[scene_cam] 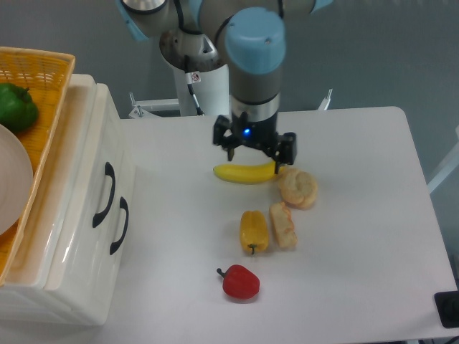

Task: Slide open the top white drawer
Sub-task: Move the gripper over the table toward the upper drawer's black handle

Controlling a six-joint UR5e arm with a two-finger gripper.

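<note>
**A:** Starting big: the white table (pixel 358 236) is carrying everything, and the cream cabinet (pixel 68 236) is sitting at its left edge with a yellow basket (pixel 43 79) riding on top.

**B:** And the top white drawer (pixel 90 168)?

**A:** It is sitting flush in the cabinet face, fully shut as far as I can tell. Its curved black handle (pixel 105 195) is facing the table, and the lower drawer's handle (pixel 120 226) is lying just beside it. Nothing is touching either one.

**B:** So nothing is done yet?

**A:** I am reading it that way. The whole job is still ahead: reaching the handle, hooking it, pulling.

**B:** Where is the gripper (pixel 254 152)?

**A:** It is hovering mid-table, right over the banana (pixel 240 173), well apart from the cabinet. The jaws are standing spread and gripping nothing.

**B:** Anything lying between?

**A:** Bare table, mostly. The bun (pixel 298 188), the bread piece (pixel 284 226), the yellow pepper (pixel 253 231) and the red pepper (pixel 240 282) are all sitting nearer the gripper than the drawer.
</note>
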